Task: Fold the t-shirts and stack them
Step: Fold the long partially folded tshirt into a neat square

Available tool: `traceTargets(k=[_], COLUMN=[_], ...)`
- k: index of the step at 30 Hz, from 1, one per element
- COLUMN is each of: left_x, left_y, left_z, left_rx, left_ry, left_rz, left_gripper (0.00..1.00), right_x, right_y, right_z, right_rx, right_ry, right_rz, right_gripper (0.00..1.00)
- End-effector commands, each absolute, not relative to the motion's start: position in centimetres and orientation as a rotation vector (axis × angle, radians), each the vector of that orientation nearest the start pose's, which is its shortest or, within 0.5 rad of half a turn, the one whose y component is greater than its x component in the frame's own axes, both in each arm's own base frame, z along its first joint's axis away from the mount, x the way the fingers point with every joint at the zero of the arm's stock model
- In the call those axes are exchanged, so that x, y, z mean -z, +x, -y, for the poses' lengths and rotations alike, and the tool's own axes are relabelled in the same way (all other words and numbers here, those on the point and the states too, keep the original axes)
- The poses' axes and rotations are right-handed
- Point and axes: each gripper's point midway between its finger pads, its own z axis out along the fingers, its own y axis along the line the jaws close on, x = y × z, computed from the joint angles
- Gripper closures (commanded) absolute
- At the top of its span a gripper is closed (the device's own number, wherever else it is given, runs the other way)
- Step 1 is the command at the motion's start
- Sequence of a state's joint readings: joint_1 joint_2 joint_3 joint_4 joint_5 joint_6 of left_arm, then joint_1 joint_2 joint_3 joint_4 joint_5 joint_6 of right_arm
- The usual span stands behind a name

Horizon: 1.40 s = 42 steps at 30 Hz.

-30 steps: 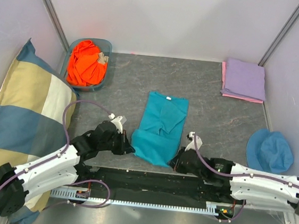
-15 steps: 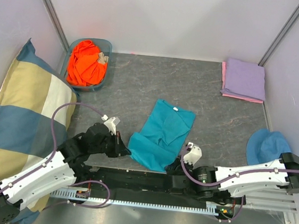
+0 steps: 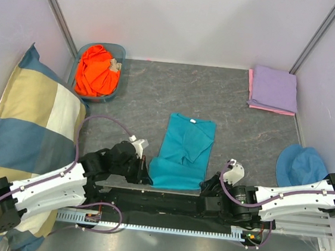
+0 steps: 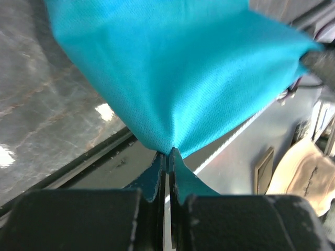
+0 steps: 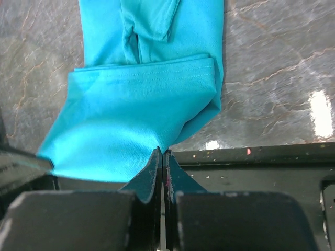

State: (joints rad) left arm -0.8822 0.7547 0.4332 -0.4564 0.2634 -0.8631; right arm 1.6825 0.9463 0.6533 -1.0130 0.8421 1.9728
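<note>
The teal t-shirt point(image 3: 184, 151) lies lengthwise on the grey table point(image 3: 159, 94), collar at the far end, folded narrow. My left gripper point(image 3: 145, 174) is shut on its near left corner, seen in the left wrist view point(image 4: 168, 152) with teal cloth point(image 4: 172, 73) stretched up from it. My right gripper point(image 3: 207, 187) is shut on the near right corner, seen in the right wrist view point(image 5: 162, 151) under the cloth point(image 5: 131, 120). The orange t-shirt point(image 3: 97, 70) fills a blue basket point(image 3: 119, 51). The lavender t-shirt point(image 3: 274, 87) lies folded on the pink t-shirt point(image 3: 251, 80) at the far right.
A big checked pillow point(image 3: 22, 140) lies along the left side. A blue bucket hat point(image 3: 302, 168) sits at the right. A black rail point(image 3: 165, 204) runs along the near table edge. White walls close in the table.
Both grippers have shifted right with the shirt's near corners. The near edge, slanted half a second ago, is now stretched straight and the shirt lies squarer to the table edge.
</note>
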Motion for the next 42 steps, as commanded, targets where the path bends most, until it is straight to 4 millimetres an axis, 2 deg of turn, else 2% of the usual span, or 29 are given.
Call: traceTargets(k=[1, 5, 11, 20, 25, 27, 28, 32, 37, 39, 41, 42], left_x=[-9.1, -8.3, -8.8, -11.9, -13.8, -14.0, -14.5, -15.4, -15.6, -16.0, -16.7, -17.7], left_y=[7.1, 4.7, 4.3, 7.7, 10.4, 11.1, 11.8, 13.8, 16.5, 17.2, 18.2, 18.5], left_z=[24.2, 25.6, 27.3, 27.0, 27.1, 27.1, 27.1, 27.0, 26.9, 27.1, 27.3, 27.7], left_rx=[1.111, 1.116, 1.113, 1.000, 0.949, 0.932, 0.930, 0.917, 0.919, 0.929, 0.923, 0.937], left_ry=[0.228, 0.309, 0.360, 0.291, 0.242, 0.248, 0.233, 0.219, 0.184, 0.194, 0.197, 0.203], left_rz=[-2.617, -2.651, -2.612, -2.465, -2.385, -2.373, -2.358, -2.313, -2.293, -2.275, -2.254, -2.233], left_gripper=[0.98, 0.98, 0.98, 0.98, 0.98, 0.98, 0.98, 0.98, 0.98, 0.98, 0.98, 0.98], right_x=[-11.2, -11.3, -12.2, -14.2, -15.6, -16.3, -16.4, -17.0, -17.9, -18.9, -19.6, -20.2], right_y=[9.5, 9.6, 9.9, 12.1, 14.2, 15.4, 15.8, 17.8, 20.1, 21.0, 22.0, 22.3], right_z=[-18.8, -19.0, -19.5, -19.2, -18.5, -18.5, -18.3, -19.0, -19.8, -20.1, -20.5, -20.7], right_rx=[-0.537, -0.523, -0.519, -0.442, -0.360, -0.363, -0.336, -0.341, -0.300, -0.299, -0.312, -0.316], right_ry=[0.523, 0.496, 0.450, 0.413, 0.390, 0.424, 0.383, 0.384, 0.366, 0.363, 0.375, 0.360], right_rz=[-2.212, -2.201, -2.178, -2.134, -2.105, -2.088, -2.091, -2.081, -2.067, -2.049, -2.031, -2.025], right_gripper=[1.00, 1.00, 1.00, 1.00, 1.00, 1.00, 1.00, 1.00, 1.00, 1.00, 1.00, 1.00])
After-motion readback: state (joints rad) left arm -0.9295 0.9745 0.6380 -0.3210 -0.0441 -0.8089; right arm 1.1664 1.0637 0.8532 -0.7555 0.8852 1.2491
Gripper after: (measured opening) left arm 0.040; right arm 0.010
